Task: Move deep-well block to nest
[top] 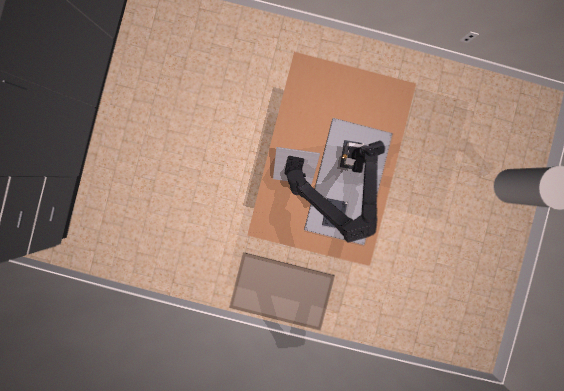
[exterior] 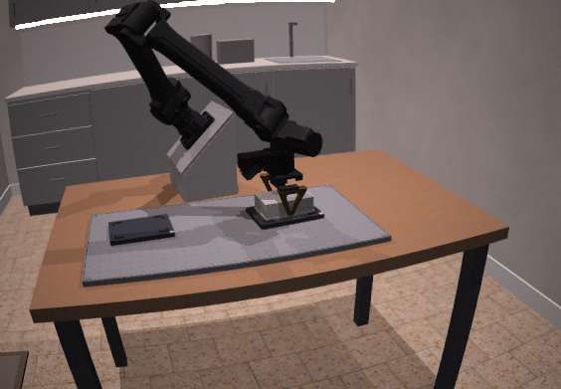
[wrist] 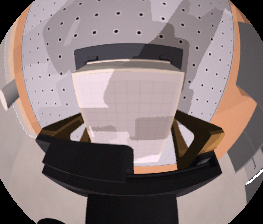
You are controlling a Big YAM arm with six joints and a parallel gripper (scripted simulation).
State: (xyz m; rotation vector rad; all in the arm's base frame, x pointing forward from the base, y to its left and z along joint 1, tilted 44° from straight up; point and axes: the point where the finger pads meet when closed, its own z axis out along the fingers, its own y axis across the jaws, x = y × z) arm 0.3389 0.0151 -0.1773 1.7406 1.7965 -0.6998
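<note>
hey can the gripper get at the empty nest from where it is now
Probably yes. The gripper is open and straddles the white block on its nest. The other nest lies bare on the grey plate, with nothing standing between them.
</note>
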